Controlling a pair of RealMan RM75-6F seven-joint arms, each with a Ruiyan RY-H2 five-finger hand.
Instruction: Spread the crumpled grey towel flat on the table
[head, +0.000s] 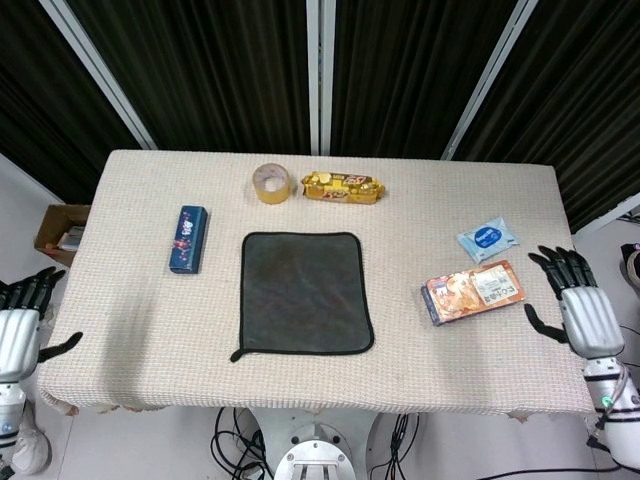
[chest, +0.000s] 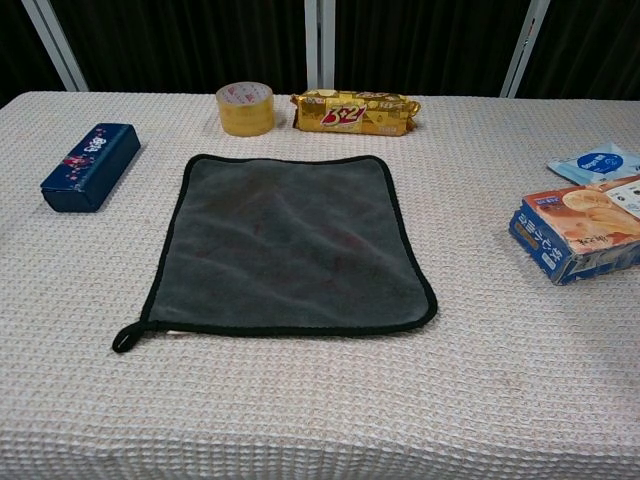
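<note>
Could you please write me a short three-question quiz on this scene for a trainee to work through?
1. True or false: the grey towel lies flat on the table.
2. Which thing stands nearest the roll of tape? A. the blue box B. the golden biscuit packet C. the blue pouch
3. In a few words, where are the left hand and right hand, and what do they hold?

Key
1. True; it lies flat, its loop at the near left corner.
2. B.
3. Both are open and hold nothing; the left is beyond the table's left edge, the right at its right edge, far from the towel.
</note>
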